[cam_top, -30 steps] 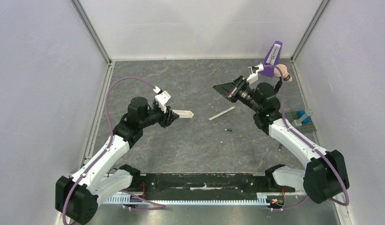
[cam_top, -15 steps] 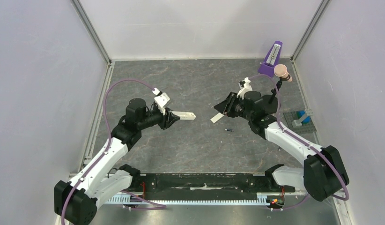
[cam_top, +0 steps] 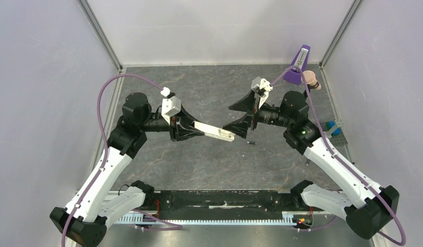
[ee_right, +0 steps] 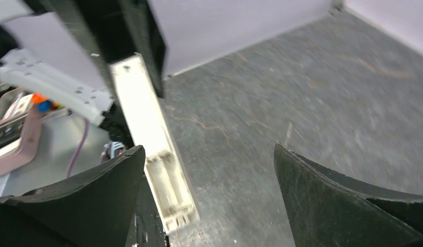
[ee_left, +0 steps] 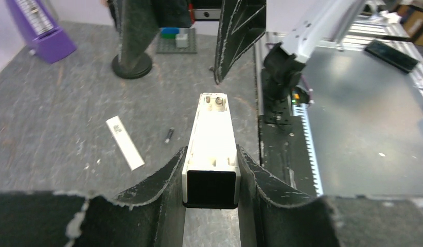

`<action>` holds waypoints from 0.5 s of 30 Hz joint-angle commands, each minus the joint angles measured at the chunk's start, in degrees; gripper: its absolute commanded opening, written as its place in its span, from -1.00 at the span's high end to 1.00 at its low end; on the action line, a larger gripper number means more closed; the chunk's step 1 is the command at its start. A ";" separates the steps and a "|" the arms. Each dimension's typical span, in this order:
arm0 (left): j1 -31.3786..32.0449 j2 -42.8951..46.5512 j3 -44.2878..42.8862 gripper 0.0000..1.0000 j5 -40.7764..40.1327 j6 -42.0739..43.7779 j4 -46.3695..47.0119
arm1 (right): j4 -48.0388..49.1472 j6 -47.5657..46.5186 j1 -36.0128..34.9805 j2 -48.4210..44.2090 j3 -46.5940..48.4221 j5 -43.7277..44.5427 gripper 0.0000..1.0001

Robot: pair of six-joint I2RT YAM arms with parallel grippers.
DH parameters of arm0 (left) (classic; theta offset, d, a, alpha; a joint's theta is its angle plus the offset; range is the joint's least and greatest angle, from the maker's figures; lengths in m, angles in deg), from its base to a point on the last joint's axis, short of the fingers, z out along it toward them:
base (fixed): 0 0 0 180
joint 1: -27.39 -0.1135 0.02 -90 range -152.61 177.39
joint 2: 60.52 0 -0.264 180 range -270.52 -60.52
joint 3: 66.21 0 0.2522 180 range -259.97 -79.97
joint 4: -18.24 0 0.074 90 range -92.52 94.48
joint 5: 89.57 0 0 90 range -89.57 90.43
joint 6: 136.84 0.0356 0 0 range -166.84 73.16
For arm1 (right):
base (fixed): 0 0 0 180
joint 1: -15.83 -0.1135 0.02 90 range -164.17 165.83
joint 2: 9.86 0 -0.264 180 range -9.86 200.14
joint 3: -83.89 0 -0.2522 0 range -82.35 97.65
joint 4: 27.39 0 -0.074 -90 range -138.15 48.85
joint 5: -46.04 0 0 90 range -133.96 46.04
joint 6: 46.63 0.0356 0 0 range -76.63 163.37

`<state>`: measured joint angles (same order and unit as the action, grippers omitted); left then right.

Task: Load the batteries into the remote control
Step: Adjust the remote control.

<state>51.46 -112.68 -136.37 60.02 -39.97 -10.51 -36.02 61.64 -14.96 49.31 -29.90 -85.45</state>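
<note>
My left gripper is shut on the white remote control and holds it level above the table, its free end pointing right. The open battery recess at that end faces up, with nothing showing in it. Facing that end, my right gripper stands wide open. The remote's tip lies beside its left finger, with nothing between the jaws. One small dark battery lies on the table below them.
A flat white cover strip lies on the table left of the battery. A purple metronome, a pink knob on a black stand and a blue block on a grey plate stand at the back right. Grey walls enclose the table.
The left arm has lifted and carried the remote right, toward the centre. The right gripper has gone from shut to wide open and swung up to face the remote's end.
</note>
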 commanded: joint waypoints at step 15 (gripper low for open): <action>-0.15 -0.06 -2.95 0.96 7.66 -7.95 5.48 | -23.85 -26.25 -15.19 7.11 13.74 1.05 -0.86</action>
<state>51.46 -113.71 -137.99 68.07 -44.82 -8.41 -56.77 40.76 -28.31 56.92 -18.01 -91.81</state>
